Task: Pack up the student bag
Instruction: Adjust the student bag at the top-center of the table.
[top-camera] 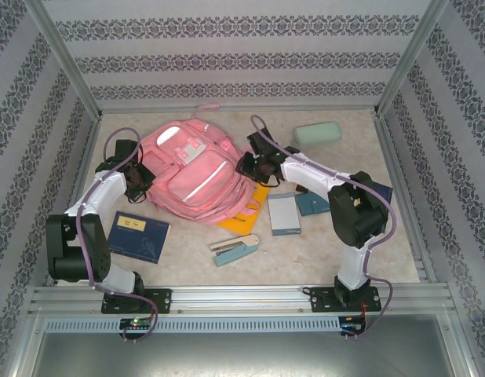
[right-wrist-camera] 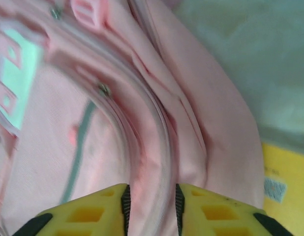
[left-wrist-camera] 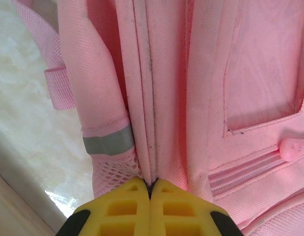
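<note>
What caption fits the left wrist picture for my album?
The left gripper pinches the pink bag by a seam.

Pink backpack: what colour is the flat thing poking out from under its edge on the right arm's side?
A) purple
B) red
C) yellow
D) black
C: a flat yellow item sticks out from beneath the pink backpack in the overhead view.

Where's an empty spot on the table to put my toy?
Bare table lies along the near edge between the stapler and the right arm's base, and at the far right beyond the mint pencil case. It's crowded right of the student bag.
</note>
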